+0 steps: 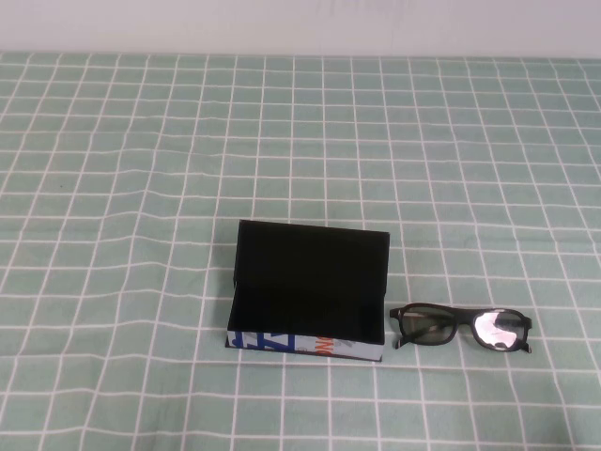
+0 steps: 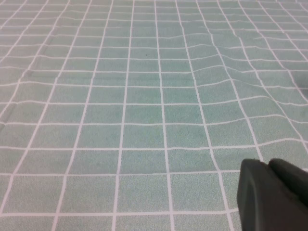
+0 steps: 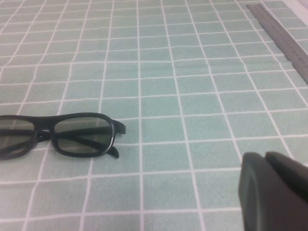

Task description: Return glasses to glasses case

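The glasses case [image 1: 310,282] is a matte black box near the table's front middle, with its white printed long side [image 1: 305,346] facing me. The black-framed glasses [image 1: 462,327] lie flat on the cloth just right of the case, apart from it, one lens glinting. They also show in the right wrist view [image 3: 62,134]. Neither arm shows in the high view. My right gripper [image 3: 265,158] is shut and empty, hovering over the cloth to one side of the glasses. My left gripper [image 2: 267,166] is shut and empty over bare cloth; the case is out of its view.
A green checked cloth [image 1: 141,169] with slight wrinkles covers the table. A grey strip [image 3: 284,36] runs along the cloth's edge in the right wrist view. A white wall [image 1: 300,23] bounds the far side.
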